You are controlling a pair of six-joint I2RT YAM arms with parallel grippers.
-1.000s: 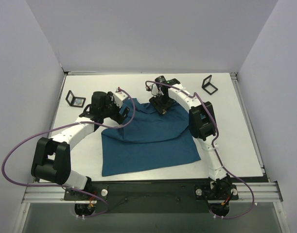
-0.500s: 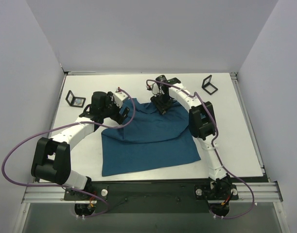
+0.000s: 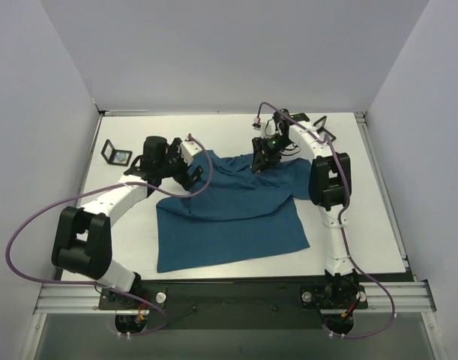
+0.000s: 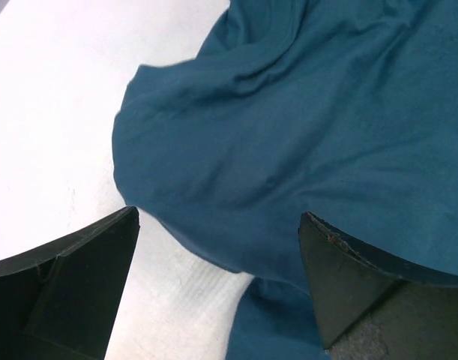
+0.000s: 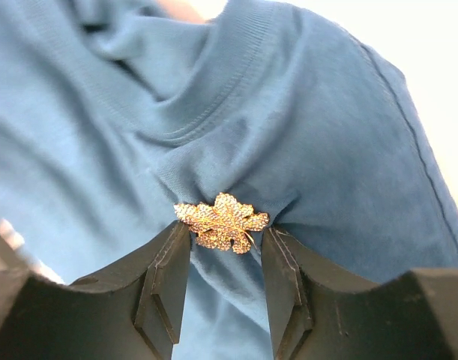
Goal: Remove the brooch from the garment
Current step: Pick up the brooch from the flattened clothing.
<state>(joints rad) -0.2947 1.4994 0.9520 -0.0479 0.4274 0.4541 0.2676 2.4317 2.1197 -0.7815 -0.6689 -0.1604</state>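
Note:
The gold leaf-shaped brooch (image 5: 223,222) sits pinched between the fingertips of my right gripper (image 5: 223,234), which is shut on it. The teal garment (image 5: 333,142) puckers tightly behind the brooch and is still attached to it, with the ribbed neckline just above. From the top view, the right gripper (image 3: 260,160) holds the collar area of the garment (image 3: 229,217); the brooch is too small to see there. My left gripper (image 4: 220,217) is open over a fold of the garment (image 4: 288,112) at its left sleeve edge, its jaws wide apart and holding nothing. It shows as the left gripper (image 3: 191,175) in the top view.
A small black square frame (image 3: 117,154) stands at the table's back left. Another black frame (image 3: 324,127) stands at the back right, just behind the right arm. White walls enclose the table on three sides.
The right gripper closed on the brooch and lifted a little, turning as it rose. The left arm shifted slightly, still open.

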